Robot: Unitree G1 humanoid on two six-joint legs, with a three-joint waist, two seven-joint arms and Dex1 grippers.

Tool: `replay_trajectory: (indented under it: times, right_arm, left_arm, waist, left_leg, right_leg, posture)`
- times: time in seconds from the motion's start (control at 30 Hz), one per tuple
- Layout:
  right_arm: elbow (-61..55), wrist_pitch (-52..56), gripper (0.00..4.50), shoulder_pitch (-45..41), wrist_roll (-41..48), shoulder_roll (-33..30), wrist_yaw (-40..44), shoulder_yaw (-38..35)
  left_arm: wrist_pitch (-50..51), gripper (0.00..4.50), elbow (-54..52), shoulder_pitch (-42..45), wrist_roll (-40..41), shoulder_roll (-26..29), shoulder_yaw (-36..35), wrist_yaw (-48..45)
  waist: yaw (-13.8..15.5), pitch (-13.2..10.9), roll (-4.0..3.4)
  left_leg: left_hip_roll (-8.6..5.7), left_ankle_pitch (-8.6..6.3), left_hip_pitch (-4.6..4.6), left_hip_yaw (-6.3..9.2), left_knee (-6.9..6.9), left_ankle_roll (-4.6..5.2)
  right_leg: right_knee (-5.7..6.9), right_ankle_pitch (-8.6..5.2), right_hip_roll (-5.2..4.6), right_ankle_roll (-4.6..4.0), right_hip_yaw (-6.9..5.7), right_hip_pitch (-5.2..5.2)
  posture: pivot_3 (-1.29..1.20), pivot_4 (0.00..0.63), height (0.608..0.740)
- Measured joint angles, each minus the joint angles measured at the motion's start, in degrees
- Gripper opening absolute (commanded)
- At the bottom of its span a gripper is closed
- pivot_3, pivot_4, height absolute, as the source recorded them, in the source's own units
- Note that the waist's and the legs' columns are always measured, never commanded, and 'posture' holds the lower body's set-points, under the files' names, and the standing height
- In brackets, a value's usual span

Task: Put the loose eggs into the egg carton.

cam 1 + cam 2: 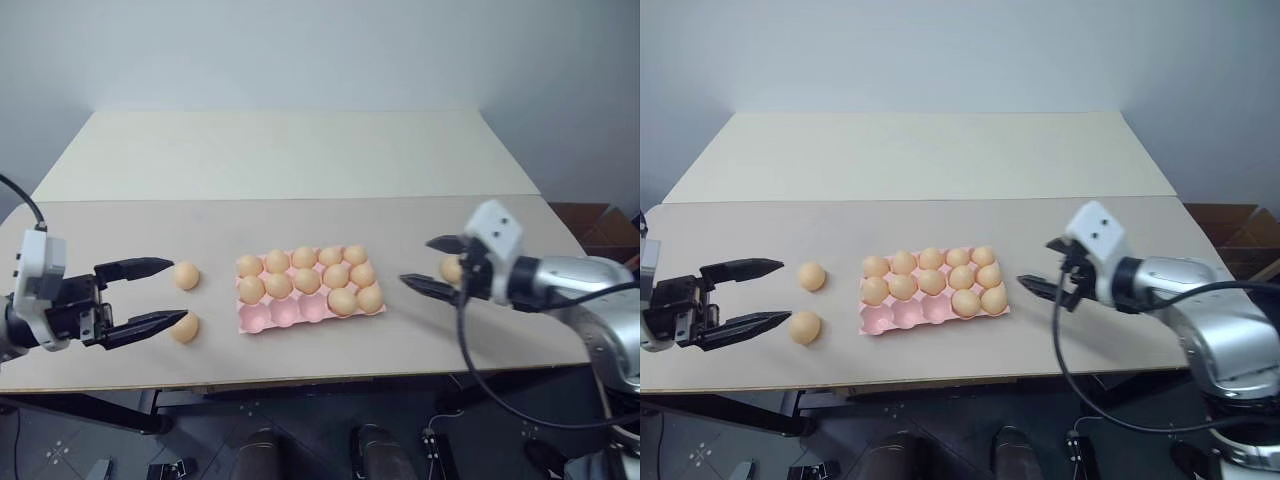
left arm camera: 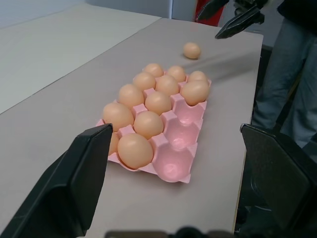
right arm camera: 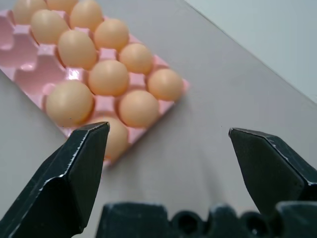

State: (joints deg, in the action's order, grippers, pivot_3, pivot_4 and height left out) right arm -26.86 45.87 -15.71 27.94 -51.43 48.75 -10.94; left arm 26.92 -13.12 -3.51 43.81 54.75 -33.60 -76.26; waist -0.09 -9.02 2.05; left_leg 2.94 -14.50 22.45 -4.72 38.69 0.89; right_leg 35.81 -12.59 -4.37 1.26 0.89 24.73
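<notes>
The pale pink egg carton lies at the middle of the table's front half, holding several tan eggs, with three cups bare in its near row on the left. Two loose eggs rest on the table left of it. My left gripper is open, one fingertip near each of those two eggs, gripping neither. A third loose egg lies right of the carton, partly behind my right gripper, which is open and empty. In the left wrist view this egg sits past the carton.
The table stretches far back behind the carton, with a seam across its middle. A brown cardboard box stands off the table's right edge. The front edge runs close under both grippers.
</notes>
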Motion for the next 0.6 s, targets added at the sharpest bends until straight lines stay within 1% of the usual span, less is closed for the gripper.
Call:
replay_trajectory:
  times: [0.1,0.2,0.27,0.43,0.53,0.6]
  right_arm:
    - [4.7,-10.4,4.49,7.6,-1.1,-1.9,7.2,-5.0]
    - [7.7,-16.2,4.49,11.8,-1.9,-2.1,11.3,-7.6]
    - [8.3,-18.1,4.49,12.7,-2.0,-2.1,12.1,-8.0]
    - [8.6,-17.3,4.49,10.8,-2.3,-2.0,9.4,-7.3]
    - [10.9,-9.9,4.49,3.8,-5.8,-1.8,2.4,-1.6]
    - [13.7,-4.4,4.49,-1.0,-8.3,-0.1,-2.6,2.2]
  left_arm:
    - [-0.6,4.5,1.9,-1.2,-1.1,0.7,-0.4,-1.2]
    - [-0.8,4.5,2.8,-1.5,-1.7,0.7,-0.4,-1.5]
    - [-0.8,4.5,2.8,-1.5,-1.7,0.7,-0.5,-1.5]
    - [-0.8,4.5,2.8,-1.0,-1.7,0.7,-0.3,-1.4]
    - [-1.0,4.5,3.0,0.7,-1.7,0.7,0.2,-1.4]
    - [-1.0,4.5,2.9,1.8,-1.7,0.7,1.0,-1.3]
  waist:
    - [-0.2,0.0,0.0]
    - [-0.5,0.0,0.0]
    - [-0.6,0.0,0.0]
    - [-0.7,0.0,-0.01]
    - [-0.8,0.0,0.0]
    - [-0.7,0.0,0.0]
  left_leg:
    - [0.02,0.0,-0.15,-0.01,-0.01,0.0]
    - [0.03,0.0,-0.19,-0.02,0.0,0.0]
    - [0.04,0.0,-0.25,-0.02,0.0,0.0]
    - [0.04,0.0,-0.23,-0.03,-0.01,-0.01]
    - [0.04,0.0,-0.24,-0.06,0.01,-0.01]
    - [0.04,0.0,-0.2,-0.07,0.0,-0.01]
  right_leg:
    - [0.02,-0.11,0.01,0.07,0.01,-0.13]
    - [0.04,-0.11,0.0,0.08,0.01,-0.16]
    - [0.05,-0.11,-0.01,0.08,0.02,-0.21]
    - [0.05,-0.11,-0.02,0.05,0.02,-0.17]
    - [0.05,-0.03,-0.03,-0.07,0.03,-0.15]
    - [0.04,0.03,-0.03,-0.19,0.05,-0.1]
  posture:
    - [0.0,0.15,0.74]
    - [0.0,0.15,0.74]
    - [0.0,0.15,0.74]
    - [0.0,0.15,0.74]
    - [0.0,0.15,0.74]
    - [0.0,0.15,0.74]
